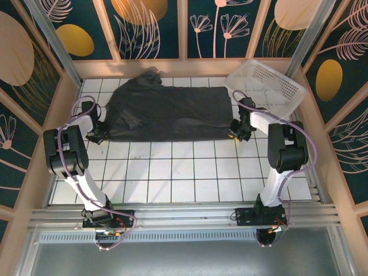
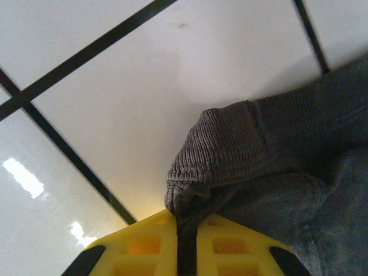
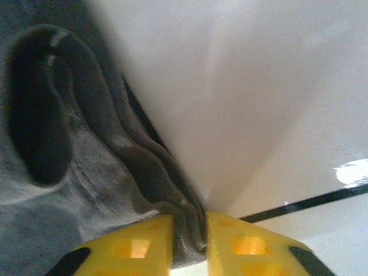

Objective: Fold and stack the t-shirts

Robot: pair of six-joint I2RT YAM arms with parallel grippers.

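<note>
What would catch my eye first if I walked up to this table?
A dark grey t-shirt lies spread across the far half of the white tiled table. Its near corners are pinched, the left one by the left gripper, the right one by the right gripper. A white perforated basket sits at the far right corner.

1 overhead, 2 close wrist views

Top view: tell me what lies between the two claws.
The dark t-shirt spans the stretch from left claw to right claw, in the top view.
</note>
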